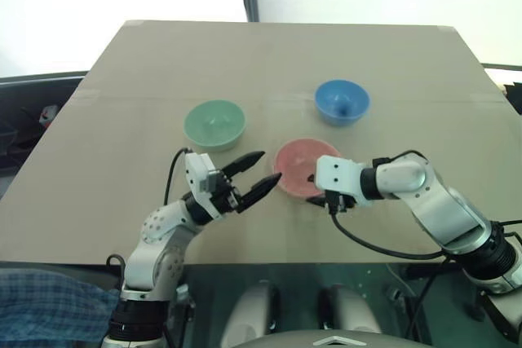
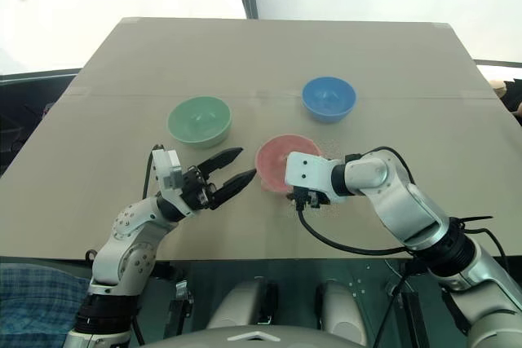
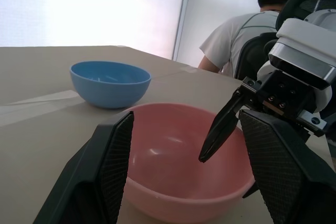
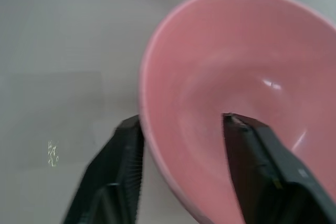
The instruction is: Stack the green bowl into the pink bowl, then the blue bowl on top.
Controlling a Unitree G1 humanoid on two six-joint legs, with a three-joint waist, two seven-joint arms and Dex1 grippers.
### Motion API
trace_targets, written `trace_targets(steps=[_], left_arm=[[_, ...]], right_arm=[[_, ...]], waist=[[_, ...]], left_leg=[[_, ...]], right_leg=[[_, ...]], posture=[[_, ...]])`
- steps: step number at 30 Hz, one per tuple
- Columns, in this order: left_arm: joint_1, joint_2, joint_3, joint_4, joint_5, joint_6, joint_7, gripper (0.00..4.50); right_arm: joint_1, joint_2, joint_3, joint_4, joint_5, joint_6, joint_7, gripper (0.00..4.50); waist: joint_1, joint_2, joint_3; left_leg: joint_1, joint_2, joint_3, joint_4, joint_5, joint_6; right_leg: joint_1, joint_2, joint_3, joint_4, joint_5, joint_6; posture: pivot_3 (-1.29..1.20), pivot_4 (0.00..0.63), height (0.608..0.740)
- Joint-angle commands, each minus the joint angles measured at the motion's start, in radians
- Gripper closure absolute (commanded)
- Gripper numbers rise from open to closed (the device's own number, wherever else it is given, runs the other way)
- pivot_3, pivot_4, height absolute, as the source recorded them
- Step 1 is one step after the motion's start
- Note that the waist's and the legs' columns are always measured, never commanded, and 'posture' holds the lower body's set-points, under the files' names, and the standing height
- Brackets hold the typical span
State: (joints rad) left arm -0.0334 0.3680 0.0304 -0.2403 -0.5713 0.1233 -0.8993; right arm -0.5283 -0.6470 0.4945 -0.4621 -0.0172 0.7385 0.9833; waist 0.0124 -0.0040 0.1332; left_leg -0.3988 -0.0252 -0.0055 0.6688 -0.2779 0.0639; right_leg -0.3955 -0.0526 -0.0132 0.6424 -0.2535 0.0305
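Now the right gripper angles down, its parted fingers astride the pink bowl rim (one inside). Left gripper hovers wide, empty, beside it.

The pink bowl is a plain salmon pink, the green bowl a pale mint green, and the blue bowl a bright medium blue, all without pattern. They sit on a flat tan-brown table. Both grippers have black fingers on white and silver arms.
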Motion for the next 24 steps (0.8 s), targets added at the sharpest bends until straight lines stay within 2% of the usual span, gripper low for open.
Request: trace_targets(steps=[1,5,8,13,16,21,24], left_arm=[[-0.002,-0.001,0.002,-0.018,-0.006,-0.006,-0.002,1.12],[-0.002,0.001,0.004,-0.018,-0.008,-0.006,-0.003,1.12],[-0.003,0.002,0.008,-0.018,-0.007,-0.007,-0.001,1.12],[-0.039,0.015,0.014,-0.037,-0.004,0.042,0.049,1.12],[-0.116,0.061,-0.002,-0.02,0.107,0.091,0.138,1.12],[-0.255,0.11,-0.005,0.02,0.224,0.19,0.262,1.12],[-0.319,0.198,-0.059,0.035,0.348,0.285,0.288,1.12]], right_arm=[[-0.017,0.004,-0.05,-0.044,0.033,0.02,-0.007,0.1],[-0.006,0.019,-0.133,-0.094,0.119,0.102,-0.014,0.1],[0.026,0.034,-0.243,-0.134,0.203,0.173,-0.034,0.1],[0.11,0.044,-0.569,-0.16,0.414,0.211,-0.014,0.1],[0.132,0.039,-0.769,-0.118,0.531,0.186,-0.01,0.1],[0.189,-0.019,-0.931,-0.074,0.625,0.102,0.018,0.1],[0.222,-0.055,-0.99,-0.065,0.682,0.092,0.026,0.1]], waist=[[0.0,0.0,0.0],[0.001,0.0,0.0],[0.002,0.0,0.0],[0.004,0.0,0.0],[0.003,0.0,0.0],[0.002,0.0,0.0],[0.002,-0.001,0.0]], left_leg=[[0.0,0.0,0.0,0.0,0.0,0.0],[0.0,0.0,0.0,0.0,0.0,0.0],[0.0,0.0,0.0,0.0,0.0,0.0],[-0.001,0.0,0.0,0.0,-0.002,0.004],[-0.001,0.0,0.0,0.0,-0.002,0.004],[0.0,0.0,-0.001,0.0,-0.002,0.004],[-0.001,0.0,0.0,0.0,-0.002,0.004]], right_leg=[[0.0,0.0,0.0,0.0,0.0,0.0],[0.0,0.0,0.0,0.0,0.0,0.0],[0.0,0.0,0.0,0.0,0.0,0.0],[0.0,-0.001,0.0,-0.001,0.0,0.0],[0.001,0.0,0.0,0.0,0.0,0.0],[0.002,0.0,0.0,0.001,0.0,0.0],[0.001,0.0,0.0,0.0,0.0,0.0]], posture=[[0.0,0.15,0.74],[0.0,0.15,0.74],[0.0,0.15,0.74],[0.0,0.15,0.74],[0.0,0.15,0.74],[0.0,0.15,0.74],[0.0,0.15,0.74]])
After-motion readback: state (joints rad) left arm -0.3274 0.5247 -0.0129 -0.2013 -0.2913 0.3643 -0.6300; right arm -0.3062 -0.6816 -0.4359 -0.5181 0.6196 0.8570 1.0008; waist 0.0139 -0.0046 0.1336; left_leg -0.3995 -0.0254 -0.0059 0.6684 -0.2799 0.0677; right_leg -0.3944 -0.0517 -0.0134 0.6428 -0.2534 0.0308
